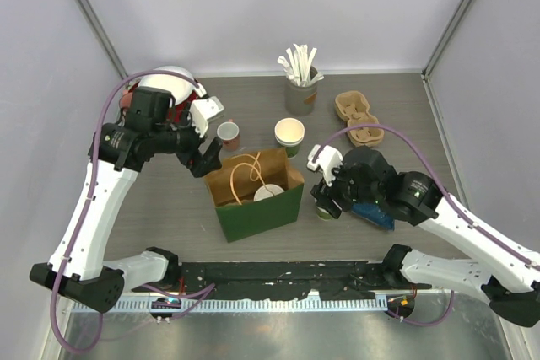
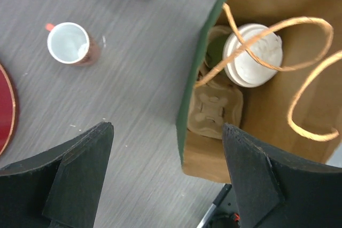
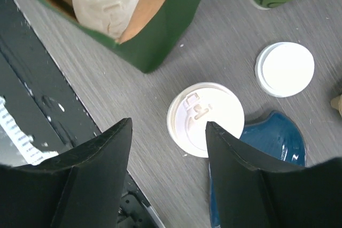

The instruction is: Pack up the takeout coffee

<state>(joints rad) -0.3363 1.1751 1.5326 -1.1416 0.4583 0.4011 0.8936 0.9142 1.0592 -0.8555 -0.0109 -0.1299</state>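
Observation:
A green paper bag (image 1: 263, 208) with a brown inside stands open at the table's middle. In it are a white-lidded takeout coffee cup (image 2: 251, 54) and a cardboard carrier (image 2: 214, 108). Another lidded green cup (image 3: 206, 118) stands on the table right of the bag, beside a blue object. My right gripper (image 3: 168, 125) hovers open above it, its right finger over the lid's edge, holding nothing. An open green cup (image 1: 289, 134) stands behind the bag. My left gripper (image 2: 166, 127) is open over the bag's left rim (image 2: 192, 78), empty.
A small red-and-white cup (image 1: 228, 132) stands left of the open cup. A loose white lid (image 3: 285, 69) lies near a blue object (image 3: 272, 142). A holder of stirrers (image 1: 299, 90), cardboard carriers (image 1: 359, 115) and a red plate (image 2: 5, 110) sit further back.

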